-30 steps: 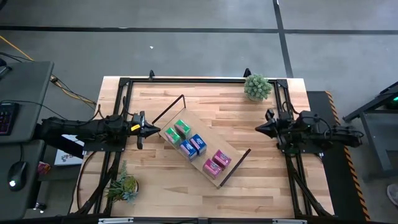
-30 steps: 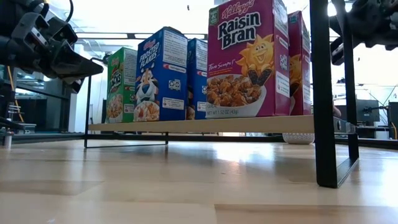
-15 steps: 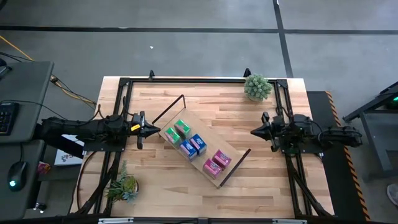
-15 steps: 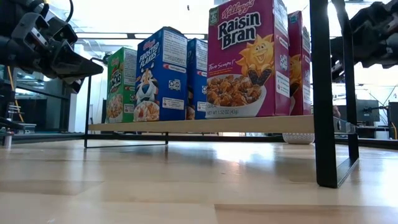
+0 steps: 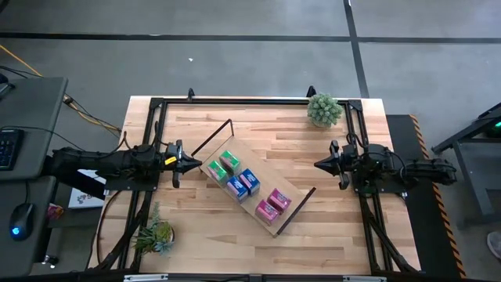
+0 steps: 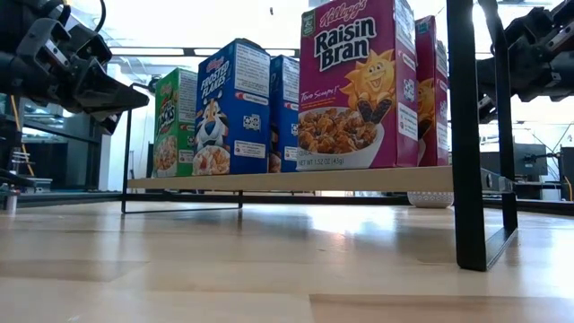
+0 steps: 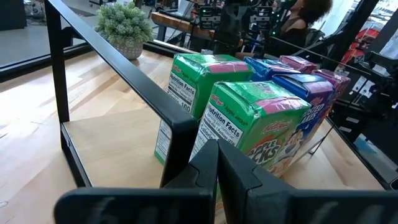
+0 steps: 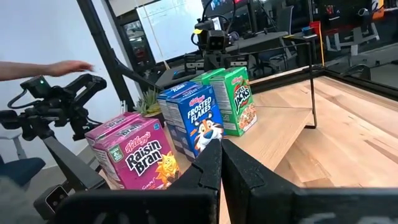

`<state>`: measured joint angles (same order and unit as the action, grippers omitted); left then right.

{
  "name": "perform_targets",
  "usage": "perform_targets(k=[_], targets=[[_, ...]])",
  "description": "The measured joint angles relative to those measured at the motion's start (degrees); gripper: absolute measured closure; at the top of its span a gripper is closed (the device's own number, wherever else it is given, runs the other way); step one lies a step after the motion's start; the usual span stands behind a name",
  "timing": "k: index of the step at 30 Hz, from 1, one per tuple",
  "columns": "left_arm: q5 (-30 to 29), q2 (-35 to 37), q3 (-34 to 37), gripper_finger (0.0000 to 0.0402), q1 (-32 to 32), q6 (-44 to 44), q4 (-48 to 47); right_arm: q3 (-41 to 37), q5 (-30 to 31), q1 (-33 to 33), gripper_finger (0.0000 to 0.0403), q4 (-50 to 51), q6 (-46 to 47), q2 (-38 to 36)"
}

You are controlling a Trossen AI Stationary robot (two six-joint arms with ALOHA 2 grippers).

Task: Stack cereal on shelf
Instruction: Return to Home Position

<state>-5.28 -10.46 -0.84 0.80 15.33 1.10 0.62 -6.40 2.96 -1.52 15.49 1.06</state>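
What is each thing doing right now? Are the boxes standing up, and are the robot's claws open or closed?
green cereal boxes, upright on the shelf, side by side
blue cereal boxes, upright mid-shelf, side by side
pink cereal boxes, upright at the shelf's other end
shelf, standing on the table, holding six boxes
left gripper, shut, empty, beside the shelf's green end
right gripper, shut, empty, apart from the shelf
potted plants, upright

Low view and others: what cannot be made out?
Low view: one green box shows, the other behind nearer boxes; left gripper cut by the edge; right gripper partly behind shelf frame.
Left wrist view: pink boxes mostly hidden behind blue boxes.
High view: print on cereal boxes too small.
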Motion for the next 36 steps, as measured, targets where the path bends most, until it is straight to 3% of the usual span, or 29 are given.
perform_targets(k=[6, 11, 16, 24, 36], targets=[[0.00, 0.83, 0.00, 0.0401, 0.12, 0.01, -0.18, 0.02, -0.02, 0.01, 0.0403, 0.02, 0.01, 0.00], [0.21, 10.31, 0.05, 0.0401, -0.50, 0.00, 0.00, 0.04, -0.01, 0.00, 0.0403, 0.06, -0.01, 0.00], [-0.54, 10.30, -0.17, 0.0401, -1.13, -1.01, 5.89, 0.07, 0.13, -0.01, 0.0402, 0.15, -0.03, 0.17], [5.05, 10.29, 0.13, 0.0401, 2.94, -14.63, -0.49, 0.07, 0.11, -0.01, 0.0402, 0.20, 0.06, 0.44], [4.83, 10.27, 0.13, 0.0401, 5.77, -9.57, -0.66, 0.07, 0.02, 0.01, 0.0402, 0.20, -0.07, 0.44]])
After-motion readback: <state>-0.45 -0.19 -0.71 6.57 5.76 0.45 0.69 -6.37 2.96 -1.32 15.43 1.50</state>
